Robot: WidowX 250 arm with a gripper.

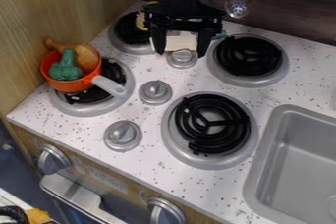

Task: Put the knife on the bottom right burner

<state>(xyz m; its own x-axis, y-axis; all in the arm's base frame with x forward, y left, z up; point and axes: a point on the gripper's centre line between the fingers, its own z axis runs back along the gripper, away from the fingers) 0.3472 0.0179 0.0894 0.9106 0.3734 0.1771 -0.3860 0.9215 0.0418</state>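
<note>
Black gripper (182,43) is hanging beyond the btm R burner (211,123), up & slightly L of it, jaws spreading apart, released. A pale block (181,42) is showing between them. Knife is hiding too well to ID; a teal bit (220,35) is poking out beside the gripper, poss. part of it. Orange pot (69,85) w/ green toy (66,69) is sitting L of that burner, sink (266,169) lying R.

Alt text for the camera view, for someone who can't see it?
The black gripper hangs over a toy stove's back, a pale block by it; no knife is recognizable, and none lies on the bottom right burner. An orange pot with green and brown toys sits on the bottom left burner; a grey sink at right.
</note>
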